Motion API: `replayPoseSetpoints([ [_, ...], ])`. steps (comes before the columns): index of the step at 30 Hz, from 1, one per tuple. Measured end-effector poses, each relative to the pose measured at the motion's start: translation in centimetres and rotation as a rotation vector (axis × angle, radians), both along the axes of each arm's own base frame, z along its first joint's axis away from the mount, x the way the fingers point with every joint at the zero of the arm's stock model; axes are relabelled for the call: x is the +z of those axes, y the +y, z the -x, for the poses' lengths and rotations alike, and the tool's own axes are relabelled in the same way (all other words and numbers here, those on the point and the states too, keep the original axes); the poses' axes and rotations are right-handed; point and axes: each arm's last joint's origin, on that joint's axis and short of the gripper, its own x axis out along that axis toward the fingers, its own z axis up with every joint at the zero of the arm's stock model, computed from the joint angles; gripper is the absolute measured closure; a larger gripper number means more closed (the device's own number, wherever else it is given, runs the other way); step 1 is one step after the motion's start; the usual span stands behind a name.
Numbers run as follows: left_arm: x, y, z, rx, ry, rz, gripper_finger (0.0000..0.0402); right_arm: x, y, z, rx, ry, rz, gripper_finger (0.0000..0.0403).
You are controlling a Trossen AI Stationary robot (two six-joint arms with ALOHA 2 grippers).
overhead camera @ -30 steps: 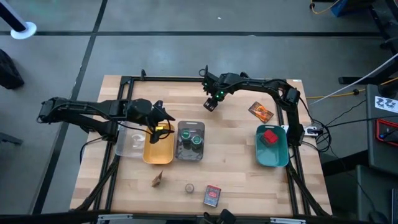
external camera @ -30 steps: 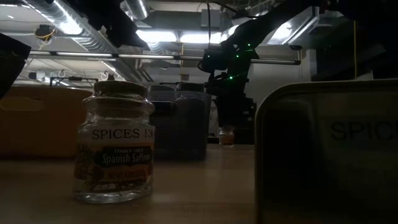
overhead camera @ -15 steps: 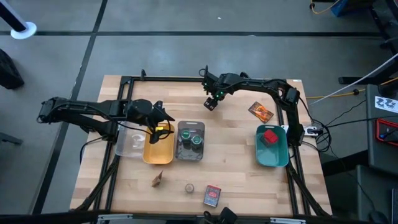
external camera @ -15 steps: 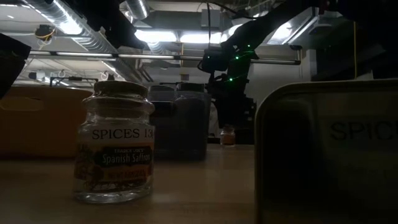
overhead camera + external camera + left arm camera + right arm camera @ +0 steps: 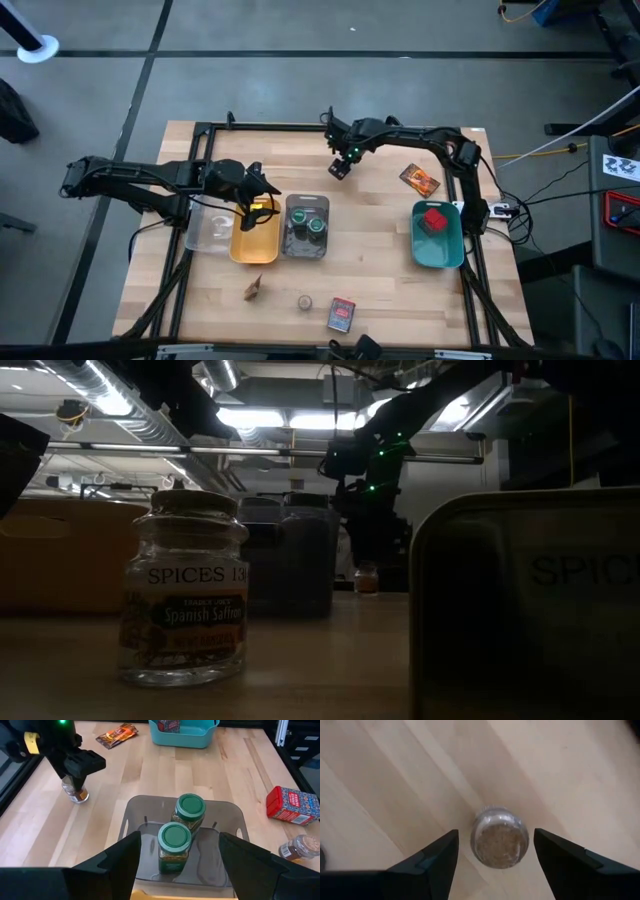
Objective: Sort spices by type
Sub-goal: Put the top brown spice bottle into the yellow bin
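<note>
The right gripper (image 5: 492,855) is hovering with fingers spread directly over a small clear glass jar with a tan-grey lid (image 5: 500,837), which is standing upright on the bare wood beyond the grey plastic tray (image 5: 230,850) holding two green-lidded jars (image 5: 175,840). To grip well, it should be descending straight, keeping the lid centred between both fingers, closing only once they are straddling the glass. The left gripper (image 5: 175,865) is waiting open near that tray.

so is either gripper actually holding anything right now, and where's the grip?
Nothing held. Right gripper is open above the tan-grey jar, fingers clear of it. Left gripper is open over the yellow tray.
</note>
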Motion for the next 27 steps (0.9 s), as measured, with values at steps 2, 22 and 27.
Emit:
replayPoseSetpoints([
  [2, 0.0, 0.0, 0.0, 0.000, 0.001, 0.000, 0.0151, -0.8, 0.0, 0.1, -0.001, 0.042, -0.016, 0.0146],
  [22, 0.0, 0.0, 0.0, 0.006, -0.004, -0.004, 0.0151, -1.7, -0.1, -1.6, 0.088, -0.155, -0.164, 0.0215],
  [27, 0.0, 0.2, 0.0, 0.061, -0.003, -0.039, 0.0151, -1.1, -0.1, -2.8, 0.157, -0.331, -0.236, 0.0215],
])
